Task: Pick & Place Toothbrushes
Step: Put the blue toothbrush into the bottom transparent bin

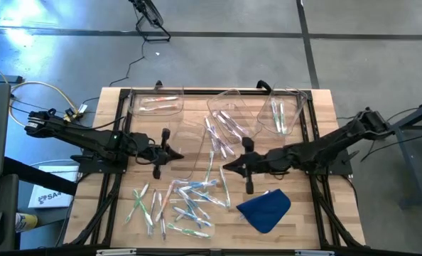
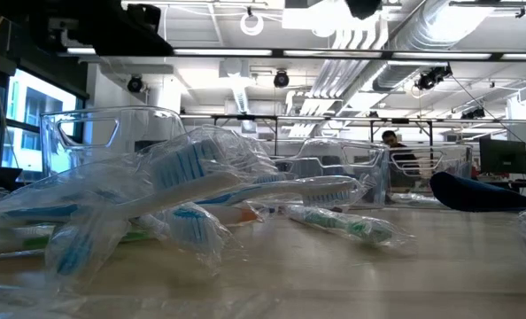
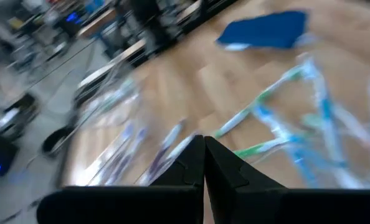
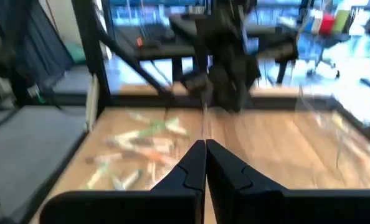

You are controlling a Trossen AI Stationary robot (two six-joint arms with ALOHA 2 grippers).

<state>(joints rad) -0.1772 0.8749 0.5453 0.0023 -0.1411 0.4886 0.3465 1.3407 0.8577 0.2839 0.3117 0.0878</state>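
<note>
Several toothbrushes (image 1: 186, 203) in clear wrappers lie loose on the wooden table's near half; the low view shows them close up (image 2: 201, 186). More toothbrushes lie in the clear bins at the back (image 1: 158, 105). My left gripper (image 1: 179, 155) hangs shut and empty above the table's left middle, its fingertips meeting in its wrist view (image 3: 204, 140). My right gripper (image 1: 225, 167) hangs shut and empty above the table's middle, pointing toward the left arm (image 4: 205, 146), with loose toothbrushes (image 4: 141, 146) on the table beyond it.
A blue cloth (image 1: 264, 210) lies at the near right. Clear bins stand along the far edge: at the left (image 1: 136, 107), at the middle, tilted (image 1: 232, 103), and at the right (image 1: 296, 107). Another clear bin shows between the two grippers.
</note>
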